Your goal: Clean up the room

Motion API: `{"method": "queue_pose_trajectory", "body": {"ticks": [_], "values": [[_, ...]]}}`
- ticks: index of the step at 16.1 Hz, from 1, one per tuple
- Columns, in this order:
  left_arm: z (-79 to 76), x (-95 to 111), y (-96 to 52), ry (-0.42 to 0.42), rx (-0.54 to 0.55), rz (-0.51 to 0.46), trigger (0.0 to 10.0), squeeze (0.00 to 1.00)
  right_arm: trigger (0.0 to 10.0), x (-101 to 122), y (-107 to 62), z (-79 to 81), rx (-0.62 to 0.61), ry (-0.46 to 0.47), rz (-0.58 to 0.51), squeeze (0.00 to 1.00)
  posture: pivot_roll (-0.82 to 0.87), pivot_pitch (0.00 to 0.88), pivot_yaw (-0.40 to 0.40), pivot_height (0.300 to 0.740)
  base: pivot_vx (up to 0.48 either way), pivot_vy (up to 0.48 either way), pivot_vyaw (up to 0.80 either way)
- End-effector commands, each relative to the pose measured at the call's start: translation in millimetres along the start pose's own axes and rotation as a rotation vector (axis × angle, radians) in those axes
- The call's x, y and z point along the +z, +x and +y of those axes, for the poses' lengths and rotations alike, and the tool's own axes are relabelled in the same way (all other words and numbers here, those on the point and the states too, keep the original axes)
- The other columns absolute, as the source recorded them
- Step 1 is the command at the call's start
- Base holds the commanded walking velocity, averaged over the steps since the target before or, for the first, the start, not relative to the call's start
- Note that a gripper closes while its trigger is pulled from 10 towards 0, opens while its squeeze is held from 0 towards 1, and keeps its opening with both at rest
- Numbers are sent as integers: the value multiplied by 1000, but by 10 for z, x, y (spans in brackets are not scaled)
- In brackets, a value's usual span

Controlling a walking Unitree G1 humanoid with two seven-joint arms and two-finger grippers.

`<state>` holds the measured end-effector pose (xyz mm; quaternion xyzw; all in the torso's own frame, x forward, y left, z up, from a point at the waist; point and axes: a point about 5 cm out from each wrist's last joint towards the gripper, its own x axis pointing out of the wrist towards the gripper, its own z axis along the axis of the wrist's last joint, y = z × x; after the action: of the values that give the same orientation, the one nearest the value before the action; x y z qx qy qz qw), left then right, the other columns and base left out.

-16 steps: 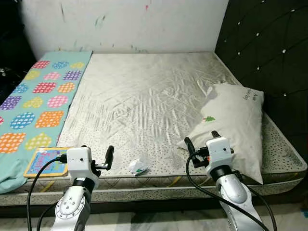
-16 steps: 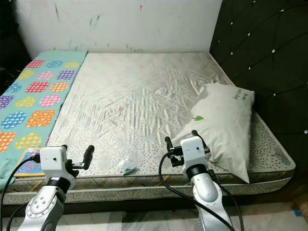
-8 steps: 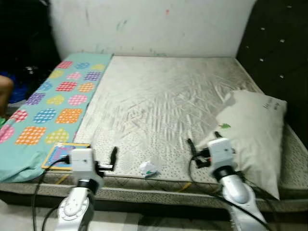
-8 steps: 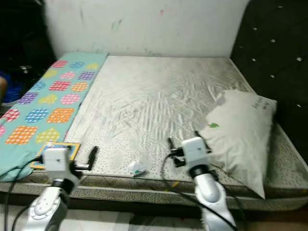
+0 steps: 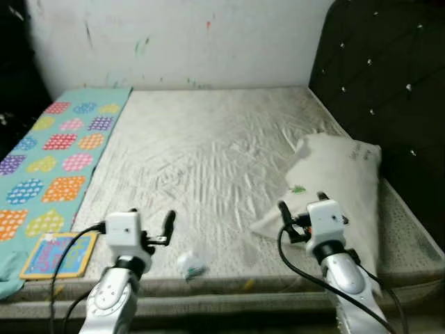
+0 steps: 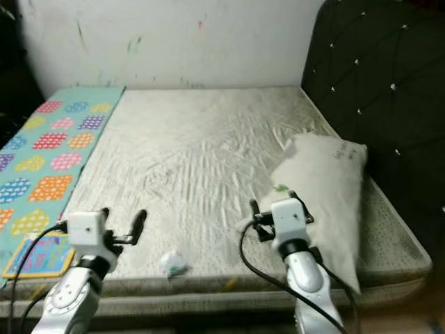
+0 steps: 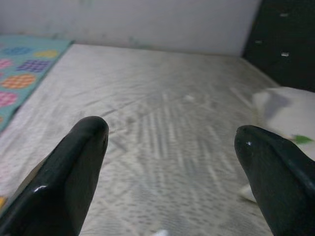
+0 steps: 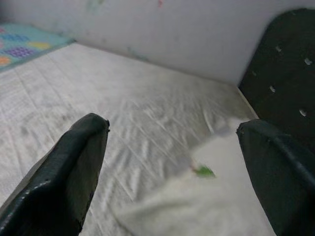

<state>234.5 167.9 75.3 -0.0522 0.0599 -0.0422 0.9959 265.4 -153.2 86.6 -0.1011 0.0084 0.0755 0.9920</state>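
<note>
Camera re-centring on bed [image 5: 208,160] after swing 0.5 s ago. Crumpled paper [image 5: 189,264] sitting nearer left gripper [image 5: 149,229]. Both left and right gripper [image 5: 300,209] fingers spreading wide, holding nothing; pickup pending.

Wall [image 5: 181,42]: white, at 12 o'clock behind the bed, flecked with small red and green marks.
Headboard [image 5: 379,76]: black, tufted with shiny studs, at 2 to 3 o'clock along the bed's side.
Bed [image 5: 201,146]: wide mattress under a wrinkled pale grey sheet, centre of view.
Floor [image 6: 208,321]: a dim strip at 6 o'clock, below the mattress edge.
Corner [image 5: 17,56]: dark and shadowed, at 10 o'clock.
Light: soft and even; views slightly blurred.
</note>
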Motion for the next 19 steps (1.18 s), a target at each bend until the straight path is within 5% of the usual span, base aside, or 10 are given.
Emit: {"method": "queue_pose_trajectory", "body": {"ticks": [1, 6, 17, 19], "values": [[49, 33, 9, 5, 12, -7, 10000, 0, 10000, 63, 30, 64, 24, 6, -26, 0, -137, 0, -35, 740, 352, 0, 0], [74, 19, 12, -24, 40, 1, 10000, 0, 10000, 40, 30, 45, 11, 25, -11, 0, -134, 0, -35, 740, 62, 0, 0], [75, -6, 15, -40, 41, 18, 10000, 0, 10000, 12, 51, 47, -7, -88, 11, 0, -132, 0, -37, 740, 0, 24, 0], [72, -11, 13, -39, 40, 20, 10000, 0, 10000, 21, 54, 76, 37, -35, -2, 0, -132, 0, -36, 740, 0, 278, 0]]}}
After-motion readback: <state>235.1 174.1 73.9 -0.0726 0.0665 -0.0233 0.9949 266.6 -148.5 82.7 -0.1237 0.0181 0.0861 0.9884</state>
